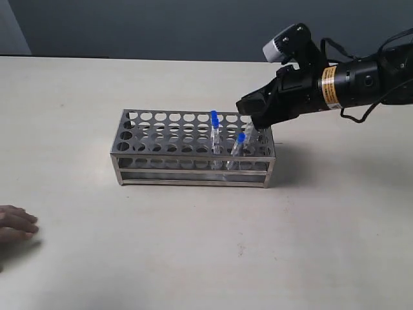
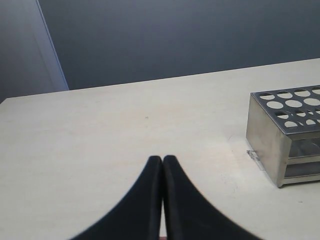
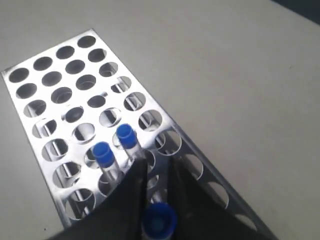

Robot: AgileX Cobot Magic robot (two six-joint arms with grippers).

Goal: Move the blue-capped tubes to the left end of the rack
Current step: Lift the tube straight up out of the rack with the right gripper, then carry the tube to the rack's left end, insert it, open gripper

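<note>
The silvery rack stands mid-table. My right gripper hovers over its right end, shut on a blue-capped tube. That tube's cap sits between the black fingers, and its clear body hangs down into the rack. Three more blue-capped tubes stand in holes just ahead of the fingertips: two upright and one leaning; only the upright two show in the right wrist view. My left gripper is shut and empty above bare table, left of the rack.
A person's hand rests on the table at the left edge of the exterior view. The rack's left holes hold nothing. A dark wall runs behind the table.
</note>
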